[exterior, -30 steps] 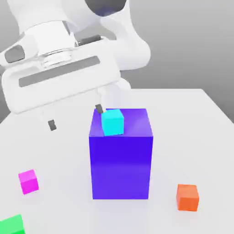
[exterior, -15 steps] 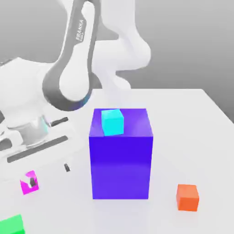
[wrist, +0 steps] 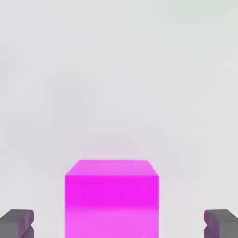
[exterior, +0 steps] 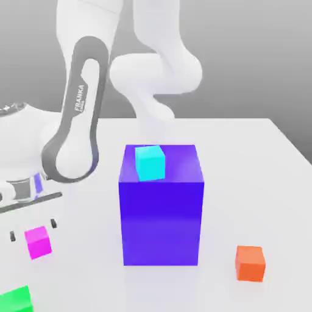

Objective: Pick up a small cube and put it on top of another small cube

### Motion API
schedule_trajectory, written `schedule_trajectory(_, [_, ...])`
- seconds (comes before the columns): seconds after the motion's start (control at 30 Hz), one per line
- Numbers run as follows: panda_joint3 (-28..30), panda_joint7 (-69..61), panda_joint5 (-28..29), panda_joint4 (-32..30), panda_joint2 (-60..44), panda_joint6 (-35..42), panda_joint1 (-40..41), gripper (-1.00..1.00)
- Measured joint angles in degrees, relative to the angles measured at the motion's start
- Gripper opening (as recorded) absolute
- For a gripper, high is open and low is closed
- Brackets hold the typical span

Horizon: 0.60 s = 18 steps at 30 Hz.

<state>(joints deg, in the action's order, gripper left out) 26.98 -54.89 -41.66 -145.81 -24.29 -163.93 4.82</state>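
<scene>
The small magenta cube (exterior: 38,241) sits on the white table near the exterior view's left edge. My gripper (exterior: 33,230) hangs open just above it, with one dark fingertip (exterior: 13,236) on one side and the other (exterior: 53,223) on the opposite side. In the hand view the magenta cube (wrist: 111,197) lies centred between the two fingertips (wrist: 16,223), with a clear gap on each side; my gripper (wrist: 119,224) touches nothing. A cyan cube (exterior: 150,163) rests on top of the big blue-violet block (exterior: 161,213).
The tall blue-violet block stands mid-table, to the exterior view's right of the gripper. An orange cube (exterior: 250,263) lies at the front right. A green cube (exterior: 15,300) sits at the front left corner, close to the magenta cube. The arm's links loom over the left side.
The hand came down from beside the blue-violet block's top and moved to the exterior view's left. Its fingers now straddle the magenta cube instead of standing off to its right.
</scene>
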Motion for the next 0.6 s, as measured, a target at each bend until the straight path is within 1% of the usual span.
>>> schedule_trajectory(0.17, [0.01, -0.02, -0.02, 0.00, 0.01, 0.15, -0.01, -1.00])
schedule_trajectory(0.2, [-1.01, -1.04, -1.36, 0.33, -0.84, -0.25, 0.78, -1.00])
schedule_trajectory(0.23, [-0.37, -0.57, -0.76, 0.16, -0.40, -0.01, 0.24, -1.00])
schedule_trajectory(0.33, [5.25, 3.99, 5.16, -1.34, 3.50, 2.11, -4.28, -1.00])
schedule_trajectory(0.47, [13.64, 11.49, 15.48, -3.49, 9.83, 5.58, -10.59, -1.00])
schedule_trajectory(0.5, [13.67, 10.90, 16.67, -2.38, 9.98, 6.90, -10.96, -1.00])
schedule_trajectory(0.6, [10.74, 4.96, 18.26, 3.78, 8.05, 11.48, -10.38, -1.00])
